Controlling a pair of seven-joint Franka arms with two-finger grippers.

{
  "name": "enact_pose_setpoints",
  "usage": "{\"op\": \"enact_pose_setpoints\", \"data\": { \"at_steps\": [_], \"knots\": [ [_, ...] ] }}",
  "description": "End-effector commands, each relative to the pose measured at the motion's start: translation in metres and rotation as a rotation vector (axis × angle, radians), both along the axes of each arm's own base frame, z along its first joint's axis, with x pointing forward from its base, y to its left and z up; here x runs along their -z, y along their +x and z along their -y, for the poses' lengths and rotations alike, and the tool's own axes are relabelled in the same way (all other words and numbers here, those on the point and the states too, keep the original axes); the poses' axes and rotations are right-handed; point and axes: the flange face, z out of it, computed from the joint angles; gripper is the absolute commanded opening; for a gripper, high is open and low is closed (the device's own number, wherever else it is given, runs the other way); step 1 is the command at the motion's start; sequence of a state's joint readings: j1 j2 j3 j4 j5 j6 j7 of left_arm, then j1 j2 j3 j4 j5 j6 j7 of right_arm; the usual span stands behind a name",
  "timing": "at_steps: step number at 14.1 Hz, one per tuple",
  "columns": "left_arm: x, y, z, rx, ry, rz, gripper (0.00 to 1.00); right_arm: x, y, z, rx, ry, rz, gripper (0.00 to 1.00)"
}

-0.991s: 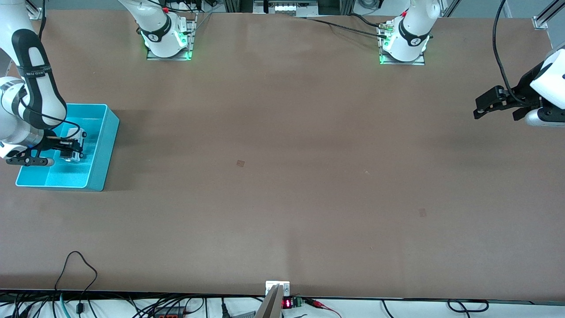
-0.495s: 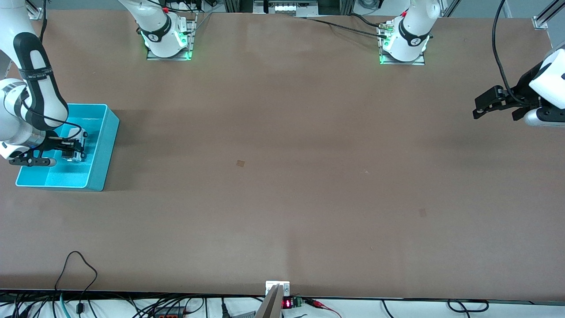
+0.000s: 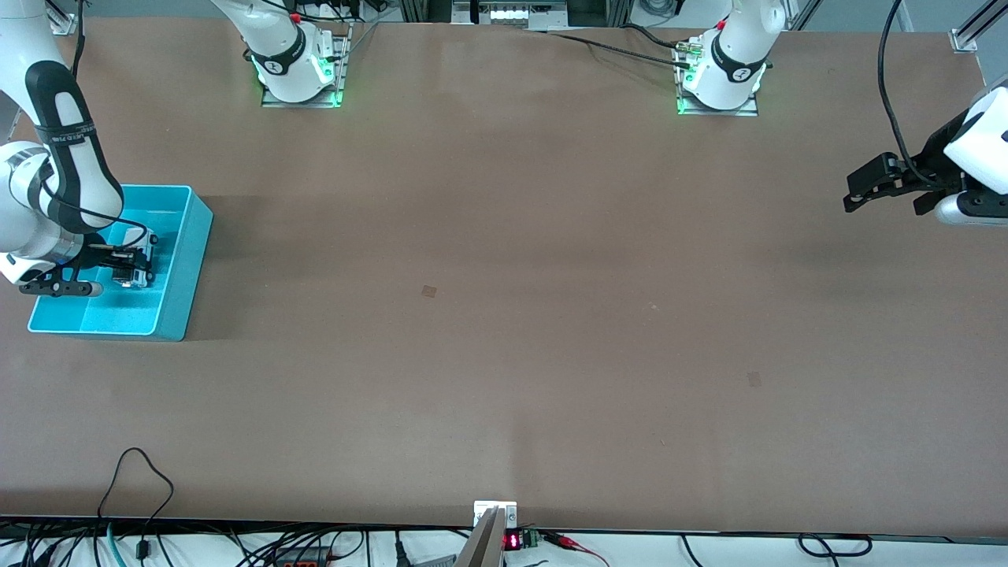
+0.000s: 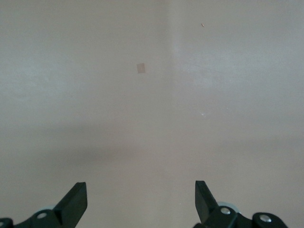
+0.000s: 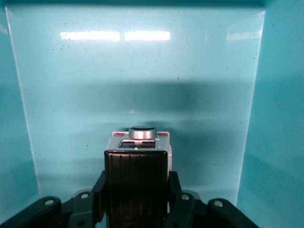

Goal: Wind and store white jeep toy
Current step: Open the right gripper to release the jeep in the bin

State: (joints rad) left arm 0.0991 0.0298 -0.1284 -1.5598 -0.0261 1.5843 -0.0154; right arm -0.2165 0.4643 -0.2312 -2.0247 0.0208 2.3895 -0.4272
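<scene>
Risk: The release looked the likeliest trouble spot. If the jaws parted while the white jeep toy [image 3: 131, 270] hung above the bin floor, a wound toy could drop, tip or roll against a wall; whether its wheels touched the floor could not be told.
Second risk: A lift with the grip unbroken would have carried the toy back out of the cyan bin [image 3: 175, 299], and a sideways drift could have knocked a finger on the bin wall.
Toy and jaws: In the right wrist view the white jeep toy [image 5: 137, 152] sat squarely between the jaws, its black roof panel filling the gap, its grey nose and a round knob pointing away from the palm.
Right gripper: The right gripper [image 3: 126, 264] was closed tight on the toy, low inside the bin, at the right arm's end of the table.
Bin: The cyan bin [image 5: 142, 85] showed a bare floor ahead of the toy, walls on each side.
Left gripper: The left gripper [image 3: 886, 189] waited over the table [image 3: 504, 315] at the left arm's end, jaws spread wide and holding nothing, its fingertips [image 4: 76, 202] framing only bare tabletop.
</scene>
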Motion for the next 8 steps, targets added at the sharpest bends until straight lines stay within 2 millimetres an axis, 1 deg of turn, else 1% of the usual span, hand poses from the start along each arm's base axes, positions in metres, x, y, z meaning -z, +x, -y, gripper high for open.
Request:
{"op": "enact_pose_setpoints", "data": {
  "at_steps": [1, 2, 3, 5, 7, 8],
  "knots": [
    [-0.0062, -0.0050, 0.0011, 0.003, -0.013, 0.011, 1.00, 0.0002, 0.0045, 0.0028, -0.012, 0.003, 0.008, 0.28],
    [-0.0071, -0.0054, 0.0003, 0.001, -0.013, 0.013, 1.00, 0.0002, 0.0045, 0.0028, -0.014, 0.003, 0.007, 0.39],
    [-0.0062, -0.0050, 0.0003, 0.001, -0.013, 0.011, 1.00, 0.0001, 0.0047, 0.0029, -0.014, 0.003, 0.009, 0.47],
    [-0.0070, -0.0049, -0.0006, 0.000, -0.013, 0.013, 1.00, 0.0001, 0.0047, 0.0029, -0.014, 0.003, 0.009, 0.54],
    [-0.0071, -0.0047, -0.0006, 0.000, -0.013, 0.014, 1.00, 0.0010, 0.0045, 0.0028, -0.014, 0.003, 0.007, 0.58],
    [-0.0068, -0.0043, 0.0003, 0.001, -0.014, 0.017, 1.00, 0.0010, 0.0045, 0.0028, -0.012, 0.003, 0.007, 0.62]
  ]
}}
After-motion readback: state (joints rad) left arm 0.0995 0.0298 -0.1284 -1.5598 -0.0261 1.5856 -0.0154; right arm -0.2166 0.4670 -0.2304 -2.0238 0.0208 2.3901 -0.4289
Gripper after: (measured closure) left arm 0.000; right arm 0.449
